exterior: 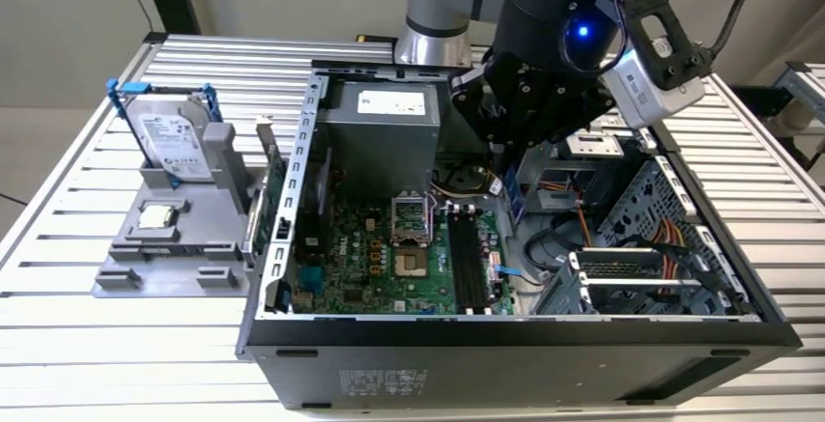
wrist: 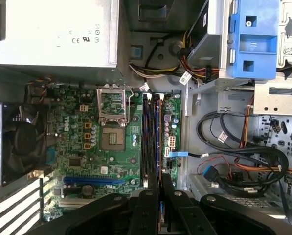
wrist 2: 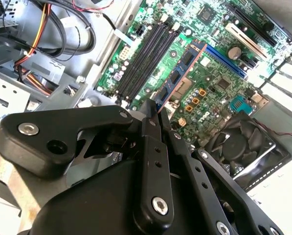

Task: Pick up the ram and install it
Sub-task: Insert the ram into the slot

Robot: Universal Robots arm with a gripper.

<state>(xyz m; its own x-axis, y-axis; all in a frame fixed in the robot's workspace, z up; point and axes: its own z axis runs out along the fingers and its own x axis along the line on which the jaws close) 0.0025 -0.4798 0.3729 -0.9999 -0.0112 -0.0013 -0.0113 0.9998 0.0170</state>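
The ram [wrist 2: 177, 76] is a thin bluish-green stick with dark chips, and my gripper [wrist 2: 154, 115] is shut on its near end. In the exterior view the ram [exterior: 516, 195] hangs edge-down below the gripper [exterior: 509, 156], inside the open computer case and above the motherboard. The first wrist view has the ram [wrist: 158, 142] as a thin blue line running along the black memory slots [wrist: 147, 137], with the gripper [wrist: 160, 183] at its end. The slots [exterior: 467, 258] [wrist 2: 146, 56] lie below it. I cannot tell whether the ram touches a slot.
The power supply [exterior: 381, 127] fills the case's back left corner. The processor socket [wrist: 112, 139] and a fan [wrist: 18, 142] lie beside the slots, and cables [wrist: 234, 161] and a drive cage [exterior: 658, 277] on the other side. Outside, a grey stand holds a hard drive [exterior: 174, 142] and a processor chip [exterior: 157, 216].
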